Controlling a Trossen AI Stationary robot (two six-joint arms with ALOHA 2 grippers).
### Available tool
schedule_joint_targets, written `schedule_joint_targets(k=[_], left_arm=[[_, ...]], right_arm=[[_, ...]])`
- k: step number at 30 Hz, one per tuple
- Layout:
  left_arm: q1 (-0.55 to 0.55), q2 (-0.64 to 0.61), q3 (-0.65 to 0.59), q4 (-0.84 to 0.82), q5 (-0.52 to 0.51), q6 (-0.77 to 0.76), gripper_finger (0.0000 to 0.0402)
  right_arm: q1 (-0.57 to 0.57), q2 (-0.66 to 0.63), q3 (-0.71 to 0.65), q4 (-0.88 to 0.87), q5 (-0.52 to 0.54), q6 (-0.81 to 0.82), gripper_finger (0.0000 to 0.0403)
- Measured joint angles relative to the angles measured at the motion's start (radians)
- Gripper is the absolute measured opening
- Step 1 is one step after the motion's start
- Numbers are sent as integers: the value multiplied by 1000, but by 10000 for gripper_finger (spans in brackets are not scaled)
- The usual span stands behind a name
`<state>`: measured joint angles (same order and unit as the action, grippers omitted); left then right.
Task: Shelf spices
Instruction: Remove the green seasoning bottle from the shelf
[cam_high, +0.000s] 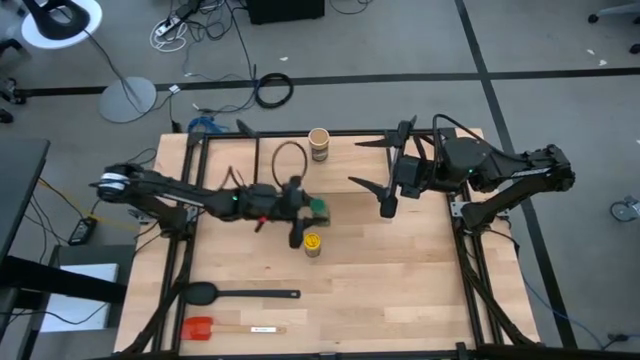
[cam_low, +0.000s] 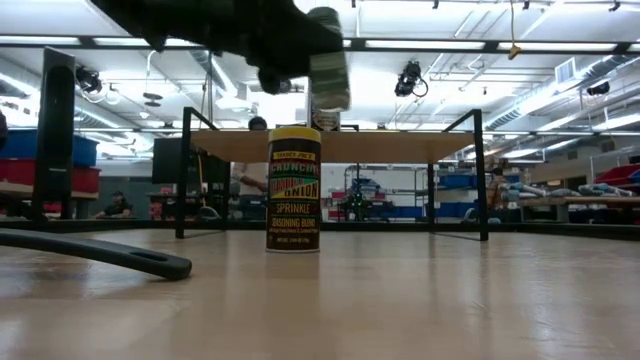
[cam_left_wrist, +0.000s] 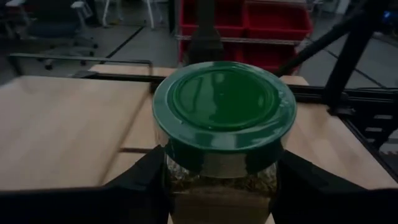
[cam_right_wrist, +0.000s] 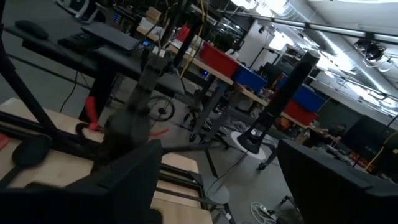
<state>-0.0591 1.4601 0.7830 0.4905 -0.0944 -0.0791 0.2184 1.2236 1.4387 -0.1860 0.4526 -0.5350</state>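
Observation:
My left gripper reaches in from the table's left to the middle and is shut on the green-lidded spice jar, which hangs in the air. The yellow-lidded jar stands on its base on the tabletop just nearer than it. The tan-topped jar stands by the table's far edge. The shelf, a light-wood board on black legs, spans the far side. My right gripper hovers open at the far right, holding nothing. My left gripper pinches the green-lidded jar between its two fingers, one on each side of the glass body just below the lid. The fingers come in level from the table's left. The jar is lifted clear of the table and roughly upright.
A black spoon and a red spatula lie near the table's near-left corner; the spoon's handle shows low on the left. Bare wood stretches across the near right of the table. People and shelving show in the room beyond.

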Motion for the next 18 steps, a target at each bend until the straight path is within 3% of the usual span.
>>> schedule_joint_targets(k=[9,18], left_arm=[[-63,194,100,48,1,40,195],[-87,374,274,-92,-62,71,195]], right_arm=[[0,0,0,2,0,7,302],[2,0,0,-5,0,54,295]])
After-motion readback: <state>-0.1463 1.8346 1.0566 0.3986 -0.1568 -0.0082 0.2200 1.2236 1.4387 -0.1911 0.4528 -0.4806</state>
